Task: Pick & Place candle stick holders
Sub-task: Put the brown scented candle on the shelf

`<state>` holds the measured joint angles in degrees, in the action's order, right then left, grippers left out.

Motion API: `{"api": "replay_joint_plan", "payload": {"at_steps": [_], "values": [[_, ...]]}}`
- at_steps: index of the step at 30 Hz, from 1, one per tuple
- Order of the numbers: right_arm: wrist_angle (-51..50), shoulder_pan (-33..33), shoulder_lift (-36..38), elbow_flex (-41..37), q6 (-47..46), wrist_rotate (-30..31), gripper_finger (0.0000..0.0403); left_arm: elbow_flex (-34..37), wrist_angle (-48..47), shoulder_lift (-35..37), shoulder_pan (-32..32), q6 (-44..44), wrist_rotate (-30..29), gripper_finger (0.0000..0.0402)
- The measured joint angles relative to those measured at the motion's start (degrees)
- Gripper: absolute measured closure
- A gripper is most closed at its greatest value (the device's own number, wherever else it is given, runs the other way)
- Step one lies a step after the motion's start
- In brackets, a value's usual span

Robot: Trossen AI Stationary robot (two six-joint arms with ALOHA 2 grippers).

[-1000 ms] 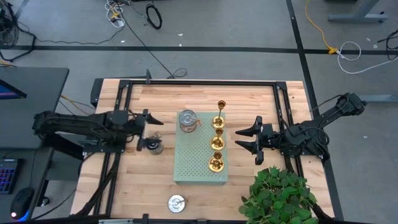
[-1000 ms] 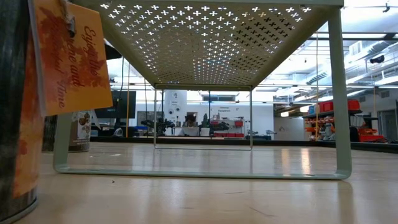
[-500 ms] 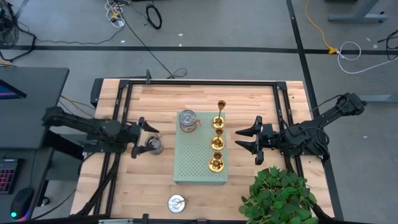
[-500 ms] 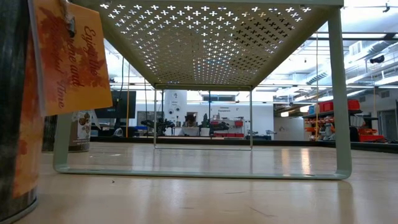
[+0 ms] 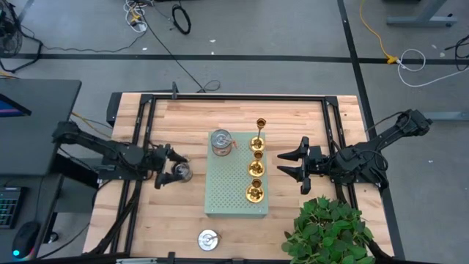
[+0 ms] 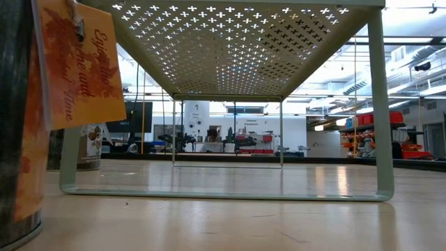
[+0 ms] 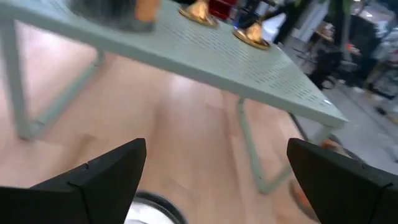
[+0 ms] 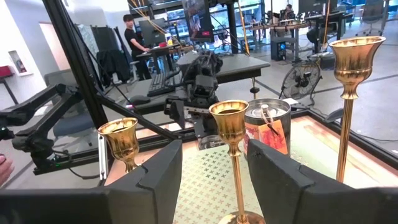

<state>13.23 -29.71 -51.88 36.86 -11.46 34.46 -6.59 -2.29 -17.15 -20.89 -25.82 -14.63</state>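
So far 3 gold candle holders and 1 silver one are up on the green stand, and 2 silver ones are left on the worktop.

3 gold candle holders [image 5: 256, 169] stand in a row along the right side of the green stand [image 5: 227, 192]. 1 silver holder [image 5: 220, 141], like a small tin with an orange tag, sits at its far left corner. The left tool [image 5: 168, 167] has its fingers apart above a second silver holder [image 5: 182, 172] on the wooden worktop [image 5: 293, 117], just left of the stand. A third silver holder [image 5: 208, 239] waits near the front edge. The right tool [image 5: 291, 165] hangs with its fingers apart just right of the stand. I think 2 silver ones need moving.
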Motion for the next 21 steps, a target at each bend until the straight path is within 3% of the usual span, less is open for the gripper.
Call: {"api": "replay_joint_plan", "payload": {"at_steps": [2,8,13,16,21], "values": [[-0.02,0.0,0.0,0.0,0.0,0.02,0.0218,0.0,0.24,-0.7,-2.44,-2.71,-2.28,0.0002],[-0.02,0.0,0.0,0.0,0.0,0.0,0.0218,-0.34,5.34,-9.65,-12.54,-7.84,-19.96,0.0002],[0.0,0.0,0.0,0.0,0.0,0.0,0.0218,-6.58,-0.68,-18.69,-18.52,-12.71,-32.93,0.0002],[-0.01,0.02,0.0,0.0,0.01,0.0,0.0218,-14.71,-14.75,-23.04,-18.51,-16.25,-31.73,0.0002],[-0.06,0.02,0.0,0.0,0.0,0.0,0.0218,-24.95,-30.76,-28.42,-13.43,-20.7,-20.87,0.0002]]}}
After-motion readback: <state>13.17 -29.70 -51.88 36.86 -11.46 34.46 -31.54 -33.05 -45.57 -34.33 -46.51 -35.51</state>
